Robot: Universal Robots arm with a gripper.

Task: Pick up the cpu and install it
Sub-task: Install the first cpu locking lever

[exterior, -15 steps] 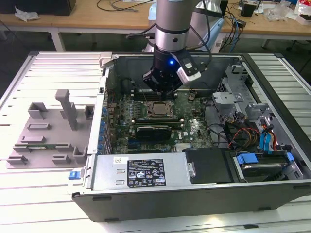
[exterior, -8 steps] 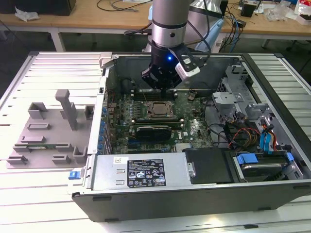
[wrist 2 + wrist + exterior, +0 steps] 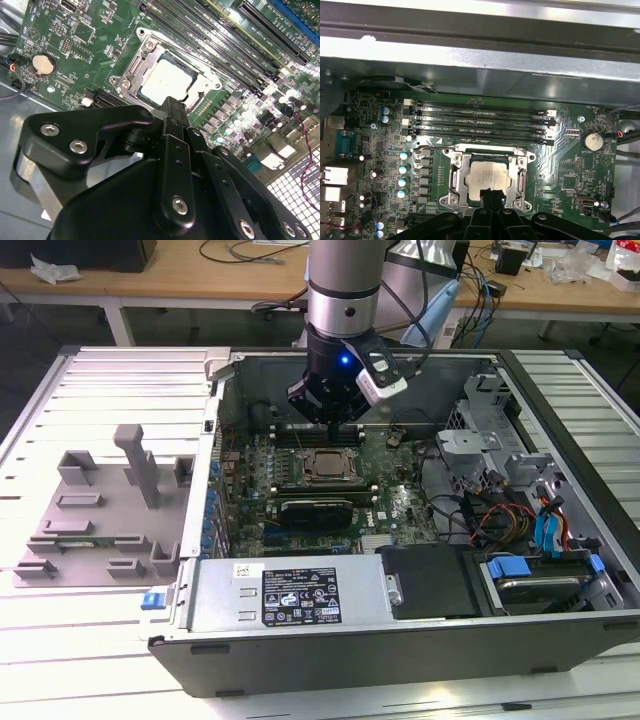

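Observation:
The cpu (image 3: 328, 465) lies flat in the dark socket frame (image 3: 303, 476) on the green motherboard inside the open computer case. Its silver top also shows in both wrist views (image 3: 167, 82) (image 3: 487, 176), seated square within the metal socket frame (image 3: 146, 52) (image 3: 456, 176). My gripper (image 3: 331, 420) hangs just above the socket's far edge in the exterior view. Both wrist views show the black fingertips (image 3: 172, 106) (image 3: 491, 194) pressed together over the chip's near edge, with nothing between them. I cannot tell whether the tips touch the chip.
A grey moulded holder (image 3: 100, 510) with upright blocks lies on the slatted table at the exterior view's left. Memory slots (image 3: 480, 122) run beside the socket, near a coin battery (image 3: 593, 140). Case walls (image 3: 215, 440), a power supply (image 3: 290, 595) and drive cables (image 3: 500, 510) ring the board.

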